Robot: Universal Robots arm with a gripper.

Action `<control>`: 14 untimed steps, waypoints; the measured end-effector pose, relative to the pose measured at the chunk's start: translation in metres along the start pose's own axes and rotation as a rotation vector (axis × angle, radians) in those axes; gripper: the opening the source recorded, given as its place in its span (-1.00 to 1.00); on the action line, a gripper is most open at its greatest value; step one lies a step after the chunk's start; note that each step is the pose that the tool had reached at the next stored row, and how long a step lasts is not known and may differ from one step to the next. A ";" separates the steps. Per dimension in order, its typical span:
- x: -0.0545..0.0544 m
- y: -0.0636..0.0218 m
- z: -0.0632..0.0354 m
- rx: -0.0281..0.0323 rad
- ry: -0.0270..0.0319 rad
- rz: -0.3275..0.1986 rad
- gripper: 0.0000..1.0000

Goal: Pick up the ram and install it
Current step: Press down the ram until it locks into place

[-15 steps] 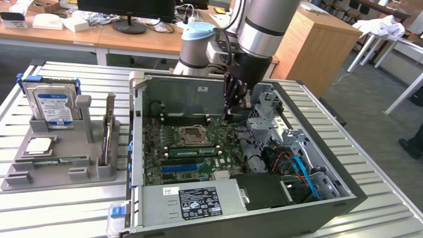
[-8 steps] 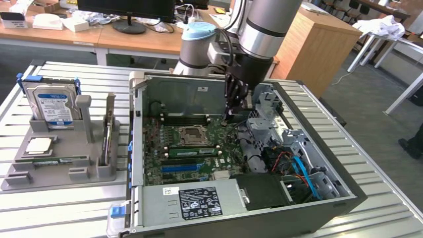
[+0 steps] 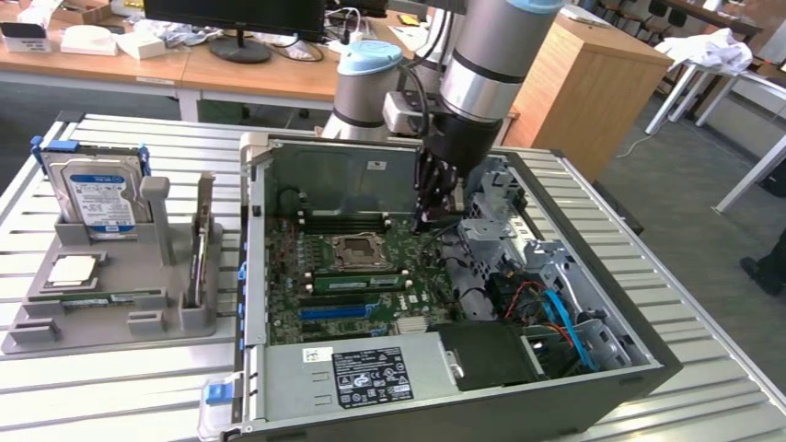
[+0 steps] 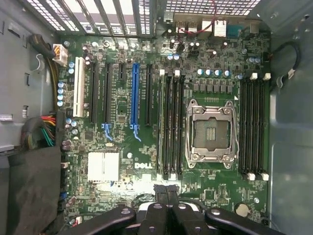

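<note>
Exterior view: ram (image 3: 356, 279) near closed tool (image 3: 430, 221)

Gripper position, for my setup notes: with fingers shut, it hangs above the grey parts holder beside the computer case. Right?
Not quite. With fingers shut, the gripper hangs above the motherboard inside the open computer case, not above the grey parts holder; the exterior view shows it.

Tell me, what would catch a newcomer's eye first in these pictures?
The open computer case in the middle of the slatted table, its green motherboard laid bare. A thick robot arm reaches down into it, closed fingers hanging over the board near the silver processor socket. At the exterior view's left, a grey holder stands a hard drive upright.
</note>
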State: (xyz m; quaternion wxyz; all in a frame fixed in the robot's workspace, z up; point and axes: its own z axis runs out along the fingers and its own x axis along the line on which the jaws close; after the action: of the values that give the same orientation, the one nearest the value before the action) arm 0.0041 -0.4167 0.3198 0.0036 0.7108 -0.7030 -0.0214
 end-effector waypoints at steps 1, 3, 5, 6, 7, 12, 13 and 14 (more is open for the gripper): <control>0.000 -0.0001 0.0018 0.0000 0.0000 0.000 -0.80; 0.000 -0.0002 0.0050 -0.0001 0.0000 0.000 -0.80; 0.000 -0.0003 0.0082 0.0000 -0.0001 0.000 -0.80; 0.000 -0.0003 0.0097 0.0000 0.0000 0.000 -0.80; 0.000 -0.0004 0.0113 0.0000 -0.0001 0.000 -0.80; 0.001 -0.0007 0.0185 0.0000 0.0000 0.000 -0.80; 0.001 -0.0007 0.0199 0.0000 0.0000 0.000 -0.80; 0.001 -0.0007 0.0212 0.0000 0.0001 0.000 -0.80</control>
State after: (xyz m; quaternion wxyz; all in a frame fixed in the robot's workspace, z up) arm 0.0041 -0.4168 0.2986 0.0036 0.7108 -0.7030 -0.0214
